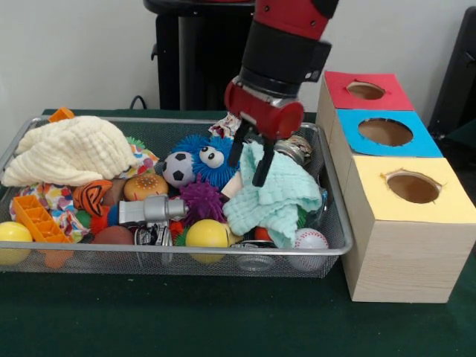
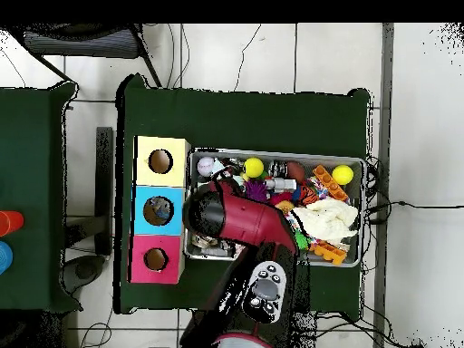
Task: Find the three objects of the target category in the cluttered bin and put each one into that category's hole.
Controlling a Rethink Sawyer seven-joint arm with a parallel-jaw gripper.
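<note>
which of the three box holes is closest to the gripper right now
The yellow box's hole, farthest forward in the front view. The gripper hangs over the mint cloth; the blue and red holes lie farther back.

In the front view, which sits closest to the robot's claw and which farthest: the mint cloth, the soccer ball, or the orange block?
1. Mint cloth: right at the gripper.
2. Soccer ball: to the picture's left of it.
3. Orange block: near the bin's left end.
</note>
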